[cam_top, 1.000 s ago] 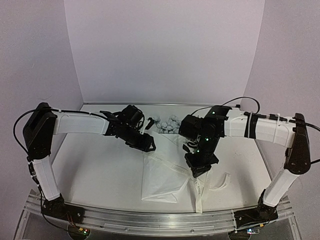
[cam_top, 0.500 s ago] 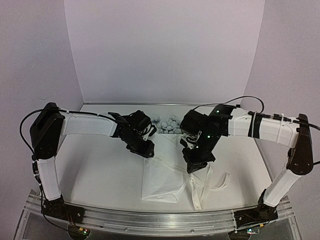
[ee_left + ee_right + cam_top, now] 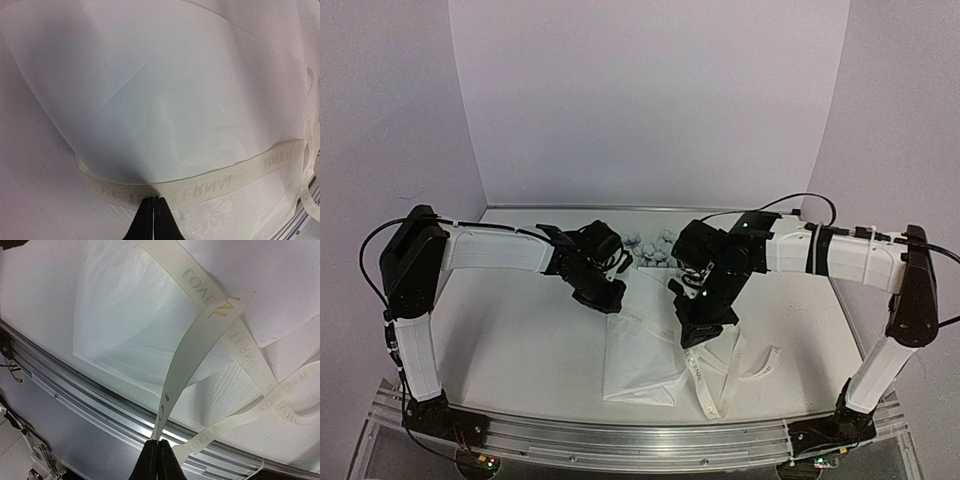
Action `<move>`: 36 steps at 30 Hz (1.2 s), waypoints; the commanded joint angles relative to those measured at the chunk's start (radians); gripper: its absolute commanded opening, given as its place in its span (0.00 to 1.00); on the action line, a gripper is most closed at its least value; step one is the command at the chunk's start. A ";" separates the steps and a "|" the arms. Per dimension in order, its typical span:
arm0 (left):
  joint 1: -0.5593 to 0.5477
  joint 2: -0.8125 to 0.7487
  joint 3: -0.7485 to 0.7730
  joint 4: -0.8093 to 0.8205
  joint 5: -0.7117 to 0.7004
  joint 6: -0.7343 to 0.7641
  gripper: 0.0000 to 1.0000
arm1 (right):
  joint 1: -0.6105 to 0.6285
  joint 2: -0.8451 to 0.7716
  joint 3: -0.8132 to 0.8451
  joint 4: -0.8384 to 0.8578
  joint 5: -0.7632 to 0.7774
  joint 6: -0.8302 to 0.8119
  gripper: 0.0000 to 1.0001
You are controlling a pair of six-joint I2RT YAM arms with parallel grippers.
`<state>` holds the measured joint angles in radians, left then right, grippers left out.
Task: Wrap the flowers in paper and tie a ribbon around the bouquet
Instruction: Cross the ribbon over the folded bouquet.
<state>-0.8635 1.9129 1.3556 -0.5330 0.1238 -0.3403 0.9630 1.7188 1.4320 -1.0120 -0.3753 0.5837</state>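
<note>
Since one second ago my left gripper (image 3: 154, 212) has closed, and it now pinches the woven cream ribbon (image 3: 225, 182) at the edge of the thin, creased white paper (image 3: 165, 100). Pale round flowers (image 3: 655, 250) lie behind, between both arms. My right gripper (image 3: 157, 446), moved slightly leftward, clamps a lettered ribbon strand above the metal rail (image 3: 75, 390).

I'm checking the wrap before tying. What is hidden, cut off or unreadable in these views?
- Top view: stems of the pale blue-white round flowers, hidden by the white paper.
- Top view: lettering on the narrow cream fabric ribbon, too small.
- Left wrist view: the ribbon's right end, cut off by the frame edge.
</note>
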 commanded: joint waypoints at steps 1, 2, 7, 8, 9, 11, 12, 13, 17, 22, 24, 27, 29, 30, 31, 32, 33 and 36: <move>0.003 -0.029 0.042 0.013 -0.002 -0.002 0.00 | 0.003 0.014 0.034 0.055 -0.041 -0.012 0.00; 0.003 -0.032 0.042 0.014 -0.004 -0.002 0.00 | 0.003 0.017 0.033 0.066 -0.048 -0.013 0.00; 0.004 -0.064 0.032 0.027 -0.006 -0.006 0.00 | 0.004 0.036 0.038 0.119 -0.086 -0.017 0.00; 0.006 -0.070 0.029 0.030 -0.005 -0.008 0.00 | 0.005 0.040 0.040 0.129 -0.095 -0.016 0.00; 0.008 -0.077 0.026 0.033 -0.004 -0.011 0.00 | 0.005 0.044 0.041 0.143 -0.105 -0.013 0.00; 0.014 -0.090 0.020 0.038 0.007 -0.015 0.00 | 0.009 0.057 0.046 0.169 -0.130 -0.009 0.00; 0.018 -0.094 0.017 0.037 0.014 -0.015 0.00 | 0.012 0.062 0.049 0.175 -0.135 -0.008 0.00; 0.021 -0.097 0.014 0.035 0.021 -0.016 0.03 | 0.014 0.067 0.052 0.177 -0.135 -0.009 0.00; 0.046 -0.110 -0.043 0.051 0.011 -0.063 0.34 | 0.014 0.056 0.032 0.176 -0.117 -0.008 0.00; 0.146 -0.201 -0.219 0.228 0.139 -0.293 0.49 | 0.013 0.023 -0.005 0.176 -0.097 -0.006 0.00; 0.167 -0.247 -0.297 0.348 0.228 -0.415 0.53 | 0.014 0.015 -0.016 0.176 -0.093 -0.005 0.00; 0.168 -0.293 -0.421 0.574 0.315 -0.632 0.59 | 0.013 0.002 -0.034 0.176 -0.084 -0.005 0.00; 0.168 -0.313 -0.489 0.704 0.336 -0.752 0.64 | 0.014 -0.015 -0.048 0.176 -0.073 -0.008 0.00; 0.167 -0.317 -0.528 0.786 0.340 -0.825 0.66 | 0.013 -0.023 -0.054 0.178 -0.071 -0.009 0.00; 0.167 -0.318 -0.566 0.859 0.343 -0.893 0.68 | 0.013 -0.033 -0.062 0.179 -0.066 -0.010 0.00; 0.167 -0.316 -0.603 0.931 0.343 -0.957 0.69 | 0.013 -0.043 -0.068 0.180 -0.064 -0.013 0.00; 0.165 -0.311 -0.638 1.006 0.340 -1.020 0.69 | 0.013 -0.052 -0.072 0.181 -0.066 -0.018 0.00; 0.153 -0.284 -0.686 1.142 0.326 -1.128 0.70 | 0.013 -0.078 -0.089 0.179 -0.081 -0.037 0.00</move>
<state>-0.7010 1.6296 0.7258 0.2726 0.4253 -1.1913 0.9714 1.7130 1.3584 -0.8423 -0.4643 0.5769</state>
